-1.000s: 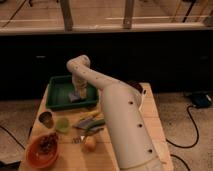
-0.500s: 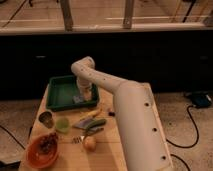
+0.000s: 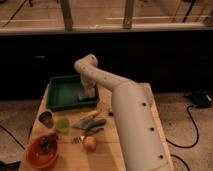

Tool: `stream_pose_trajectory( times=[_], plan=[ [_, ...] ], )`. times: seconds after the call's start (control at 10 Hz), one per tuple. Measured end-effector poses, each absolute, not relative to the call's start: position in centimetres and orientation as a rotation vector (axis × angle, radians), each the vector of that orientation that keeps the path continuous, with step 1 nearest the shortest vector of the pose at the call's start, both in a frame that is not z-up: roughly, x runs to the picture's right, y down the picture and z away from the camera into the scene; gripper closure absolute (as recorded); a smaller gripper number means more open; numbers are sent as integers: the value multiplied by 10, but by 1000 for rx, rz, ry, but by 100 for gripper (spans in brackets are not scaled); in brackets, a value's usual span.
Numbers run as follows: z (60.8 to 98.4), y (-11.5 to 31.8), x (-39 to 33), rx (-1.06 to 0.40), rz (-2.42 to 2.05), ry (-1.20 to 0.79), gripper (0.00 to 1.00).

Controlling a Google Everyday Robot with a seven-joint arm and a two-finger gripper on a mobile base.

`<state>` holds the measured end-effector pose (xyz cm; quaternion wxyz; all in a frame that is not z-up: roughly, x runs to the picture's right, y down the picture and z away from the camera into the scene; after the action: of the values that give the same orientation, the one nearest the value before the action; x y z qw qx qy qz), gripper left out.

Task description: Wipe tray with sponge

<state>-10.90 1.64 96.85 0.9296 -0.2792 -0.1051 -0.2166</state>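
Shifted rightward, the gripper [image 3: 87, 90] sits over the sponge [image 3: 84, 95] near the tray [image 3: 61, 94]'s right wall, whether clenched I cannot tell, open floor toward frame left.

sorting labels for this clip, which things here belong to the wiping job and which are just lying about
For the job:
tray
sponge, at the tray's right end
gripper, down in the tray at the sponge

Lying about on the table:
orange bowl
metal cup
green cup
yellow-handled utensil
round pale item, perhaps an onion
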Motion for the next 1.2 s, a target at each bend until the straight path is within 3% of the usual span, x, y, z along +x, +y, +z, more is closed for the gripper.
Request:
stream_pose_trajectory(
  times=[0.7,1.2],
  plan=[
    [950,41,-169,-577,-551,-396,98],
    [938,52,-126,-607,-501,-344,98]
  ],
)
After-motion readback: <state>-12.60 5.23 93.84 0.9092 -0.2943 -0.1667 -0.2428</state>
